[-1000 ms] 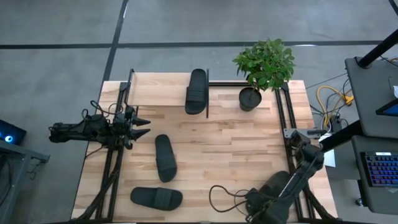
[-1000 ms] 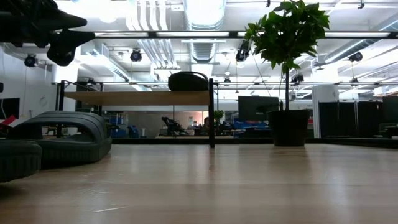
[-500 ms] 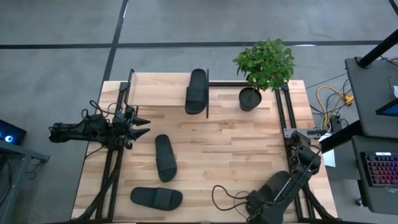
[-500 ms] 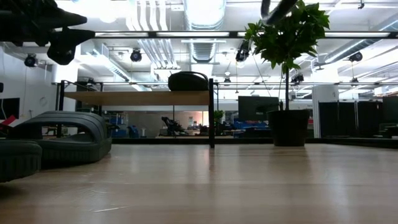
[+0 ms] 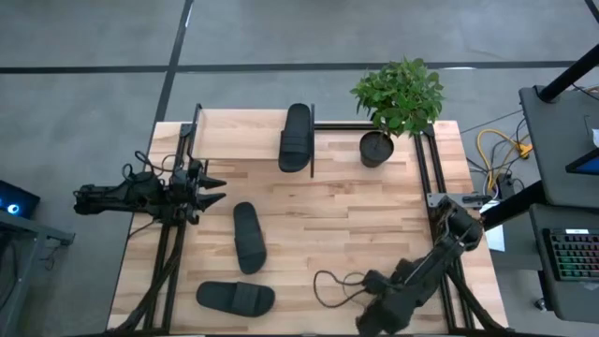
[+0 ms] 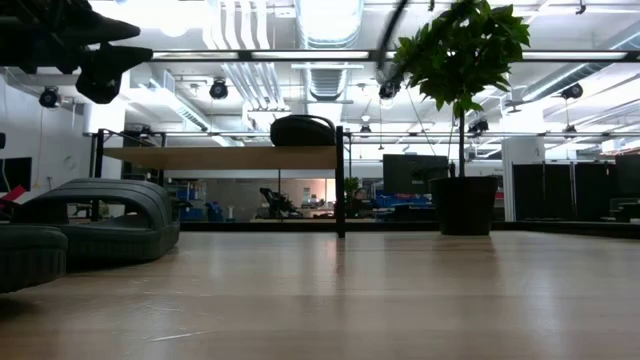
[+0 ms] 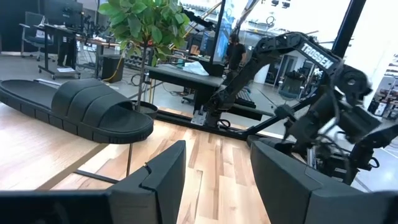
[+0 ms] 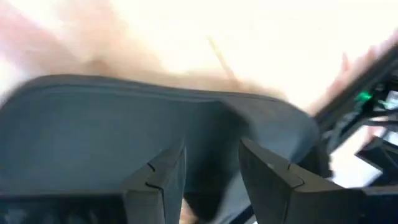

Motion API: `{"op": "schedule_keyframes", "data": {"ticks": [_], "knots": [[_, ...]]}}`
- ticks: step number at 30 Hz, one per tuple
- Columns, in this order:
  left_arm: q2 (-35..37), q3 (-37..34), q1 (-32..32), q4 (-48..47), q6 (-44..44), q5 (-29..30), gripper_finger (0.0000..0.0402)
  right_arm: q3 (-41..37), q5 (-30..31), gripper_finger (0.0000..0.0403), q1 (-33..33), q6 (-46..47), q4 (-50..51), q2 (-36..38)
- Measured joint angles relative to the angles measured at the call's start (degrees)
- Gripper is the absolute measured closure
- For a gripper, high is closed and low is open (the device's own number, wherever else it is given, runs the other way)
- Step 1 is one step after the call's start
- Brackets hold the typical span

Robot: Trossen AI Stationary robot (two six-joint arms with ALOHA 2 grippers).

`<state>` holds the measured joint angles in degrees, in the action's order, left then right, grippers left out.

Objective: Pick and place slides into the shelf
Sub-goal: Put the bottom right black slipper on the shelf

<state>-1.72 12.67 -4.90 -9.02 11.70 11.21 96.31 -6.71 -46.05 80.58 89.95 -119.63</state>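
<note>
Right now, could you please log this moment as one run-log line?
left claw: open, idle, table's left edge | right claw: over a slide | shelf: one slide

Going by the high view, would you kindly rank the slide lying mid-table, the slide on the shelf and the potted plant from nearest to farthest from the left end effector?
From the left end effector, at the table's left edge:
1. The mid-table slide, just right of it and toward the front.
2. The slide on the shelf, at the back centre.
3. The potted plant, back right.
</note>
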Motion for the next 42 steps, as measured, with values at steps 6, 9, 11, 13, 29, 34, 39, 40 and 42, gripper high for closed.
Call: {"op": "schedule_keyframes", "data": {"ticks": [6, 9, 11, 13, 29, 34, 39, 40, 42], "knots": [[0.00, 0.00, 0.00, 0.01, 0.02, 0.01, 0.0235, -9.69, -5.61, 0.0261, 1.49, 5.49, 0.28, 8.32], [0.00, 0.00, 0.01, 0.02, 0.02, -0.01, 0.0235, -11.10, -8.54, 0.0250, 1.43, 10.71, -0.06, 11.08], [0.00, 0.00, 0.01, 0.09, 0.02, 0.00, 0.0235, -10.87, -10.16, 0.0236, 1.45, 13.04, -0.08, 11.97], [0.00, 0.00, 0.01, 0.09, 0.02, 0.00, 0.0235, -10.02, -10.22, 0.0218, 1.55, 13.60, -0.74, 12.24], [-0.13, 0.00, 0.01, -0.02, -0.04, 0.01, 0.0235, -9.07, -9.76, 0.0142, 1.72, 13.01, -2.82, 8.68], [-0.23, 0.00, -0.01, 0.08, -0.04, 0.03, 0.0235, -9.09, -9.78, 0.0151, 1.71, 7.67, -2.51, 5.33], [-0.22, 0.00, 0.01, 0.15, -0.07, 0.03, 0.0235, -9.21, -9.76, 0.0162, 1.30, 5.90, -0.26, 3.00], [-0.22, 0.00, -0.01, 0.13, -0.07, 0.03, 0.0235, -9.22, -9.67, 0.0164, 1.16, 5.87, 0.02, 2.66], [-0.22, 0.00, 0.00, 0.14, -0.07, 0.09, 0.0235, -9.22, -9.71, 0.0168, 0.94, 6.00, -0.15, 2.32]]}}
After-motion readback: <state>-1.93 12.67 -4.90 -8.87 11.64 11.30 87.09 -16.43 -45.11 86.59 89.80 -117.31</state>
